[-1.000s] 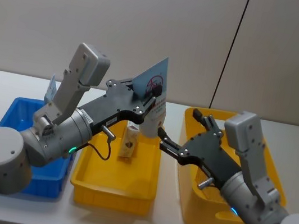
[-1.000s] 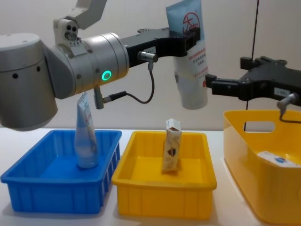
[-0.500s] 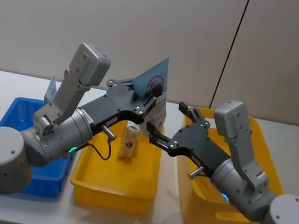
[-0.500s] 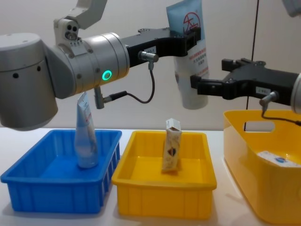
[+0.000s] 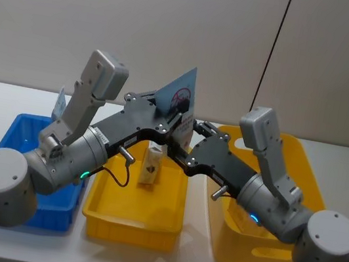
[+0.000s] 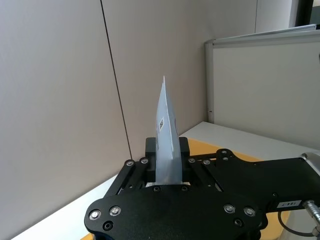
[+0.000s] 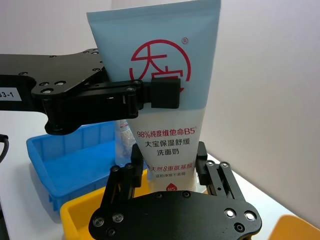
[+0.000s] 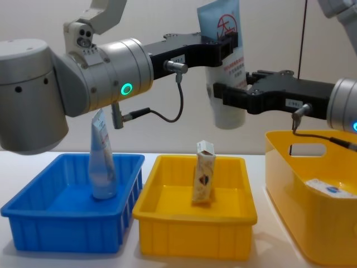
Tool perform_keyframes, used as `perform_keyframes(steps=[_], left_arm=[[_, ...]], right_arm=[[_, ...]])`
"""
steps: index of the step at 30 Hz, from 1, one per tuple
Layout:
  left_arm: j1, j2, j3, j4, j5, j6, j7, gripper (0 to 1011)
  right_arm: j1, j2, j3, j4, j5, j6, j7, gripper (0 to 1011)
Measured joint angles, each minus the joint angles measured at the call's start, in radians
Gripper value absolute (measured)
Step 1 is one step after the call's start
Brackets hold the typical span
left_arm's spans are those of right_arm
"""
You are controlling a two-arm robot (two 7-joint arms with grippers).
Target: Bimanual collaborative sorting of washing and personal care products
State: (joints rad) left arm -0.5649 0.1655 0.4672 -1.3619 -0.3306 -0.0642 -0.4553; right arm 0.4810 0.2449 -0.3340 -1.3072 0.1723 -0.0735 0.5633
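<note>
White tube [image 8: 226, 78] is clamped near its crimp by the left gripper [image 8: 227, 43]; the right gripper [image 7: 169, 172] is spread around its lower end. Mistimed release could drop it.

The white squeeze tube [image 8: 227, 67] is running off the top edge in the chest view, so its crimped end is being cut away there. Its cap end is sitting below the right gripper [image 8: 221, 97], whose black fingers are covering the tube's sides; whether they are pressing the tube cannot be told. In the left wrist view the tube [image 6: 166, 135] is showing edge-on, its print unreadable. Left of the tube in the chest view, the translucent bluish tube [image 8: 102, 162] is standing with its foot visible in the blue bin [image 8: 67, 223]. Right of the tube, a small carton [image 8: 329, 188] is lying half hidden by the yellow tub [image 8: 312, 223], itself cut by the edge.
</note>
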Motion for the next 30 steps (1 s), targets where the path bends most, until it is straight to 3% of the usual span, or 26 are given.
perform_keyframes(steps=[6, 8, 10, 14, 27, 30], left_arm=[[0.000, 0.000, 0.000, 0.000, 0.000, 0.000, 0.000, 333], [0.000, 0.000, 0.000, 0.000, 0.000, 0.000, 0.000, 441], [0.000, 0.000, 0.000, 0.000, 0.000, 0.000, 0.000, 475], [0.000, 0.000, 0.000, 0.000, 0.000, 0.000, 0.000, 642], [0.000, 0.000, 0.000, 0.000, 0.000, 0.000, 0.000, 999], [0.000, 0.000, 0.000, 0.000, 0.000, 0.000, 0.000, 1001]], right_arm=[[0.018, -0.002, -0.009, 0.020, 0.013, -0.005, 0.017, 455], [0.022, -0.002, -0.011, 0.024, 0.017, -0.006, 0.020, 373], [0.024, -0.002, -0.013, 0.026, 0.020, -0.006, 0.020, 326], [0.026, 0.000, -0.013, 0.027, 0.023, -0.006, 0.019, 233], [0.004, 0.012, 0.008, 0.004, 0.021, 0.019, -0.062, 127], [-0.005, 0.017, 0.018, -0.007, 0.018, 0.026, -0.091, 127]])
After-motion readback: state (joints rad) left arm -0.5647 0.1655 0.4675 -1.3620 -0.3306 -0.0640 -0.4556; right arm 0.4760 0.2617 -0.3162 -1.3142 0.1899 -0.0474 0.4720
